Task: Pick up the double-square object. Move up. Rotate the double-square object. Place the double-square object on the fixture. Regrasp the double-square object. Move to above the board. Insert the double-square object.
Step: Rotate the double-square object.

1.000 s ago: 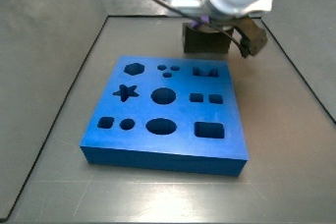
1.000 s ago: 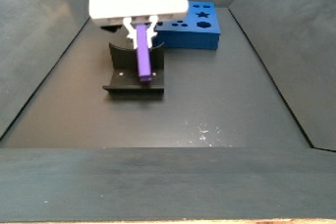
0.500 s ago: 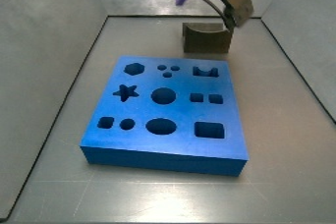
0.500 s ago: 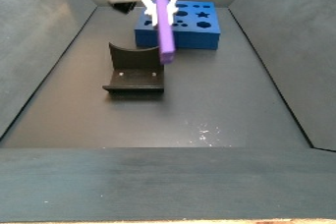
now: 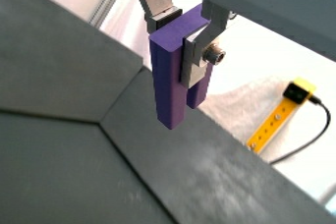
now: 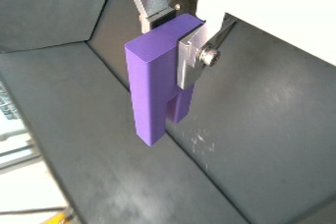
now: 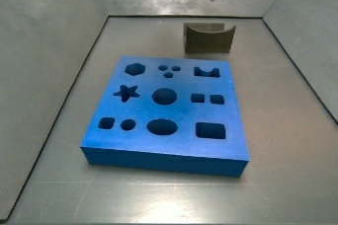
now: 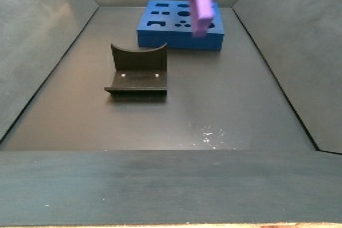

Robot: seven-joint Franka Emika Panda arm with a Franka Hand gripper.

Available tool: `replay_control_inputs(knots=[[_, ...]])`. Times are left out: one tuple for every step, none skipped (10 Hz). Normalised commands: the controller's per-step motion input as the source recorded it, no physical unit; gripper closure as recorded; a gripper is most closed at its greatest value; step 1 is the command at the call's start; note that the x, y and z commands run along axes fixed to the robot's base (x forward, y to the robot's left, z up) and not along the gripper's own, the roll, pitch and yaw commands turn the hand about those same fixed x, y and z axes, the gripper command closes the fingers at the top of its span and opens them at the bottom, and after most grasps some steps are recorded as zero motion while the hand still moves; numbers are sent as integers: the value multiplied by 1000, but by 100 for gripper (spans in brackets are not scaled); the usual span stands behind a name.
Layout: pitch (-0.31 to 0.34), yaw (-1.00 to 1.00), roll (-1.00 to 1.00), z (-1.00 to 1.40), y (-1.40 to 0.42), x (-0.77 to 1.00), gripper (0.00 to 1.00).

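Overhead, the gripper [image 5: 180, 33] clamps the purple double-square object [image 6: 160, 85], seen at the top edge in a side view [image 8: 202, 2]. Board [image 7: 165, 106] and fixture [image 8: 136, 72] lie below, unobstructed.

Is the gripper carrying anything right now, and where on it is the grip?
Yes. The gripper holds the double-square object by its upper end, silver fingers on opposite sides, the rest hanging free, high above the floor.

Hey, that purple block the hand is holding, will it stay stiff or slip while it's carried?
The double-square object looks like a sharp-edged solid block with two parallel legs, so probably stiff. The hand clamps only its upper end with flat silver fingers, so the long hanging part might pivot if bumped. Its smooth faces may be somewhat slippery.
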Motion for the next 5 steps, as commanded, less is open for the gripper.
replay_control_inputs(knots=[[-23,-81,-130,595,46,-1000,100],[-18,-78,-127,538,42,-1000,100],[0,-66,-117,276,21,-814,100],[7,-61,-110,164,13,-719,100],[2,-46,-89,47,8,-493,100]])
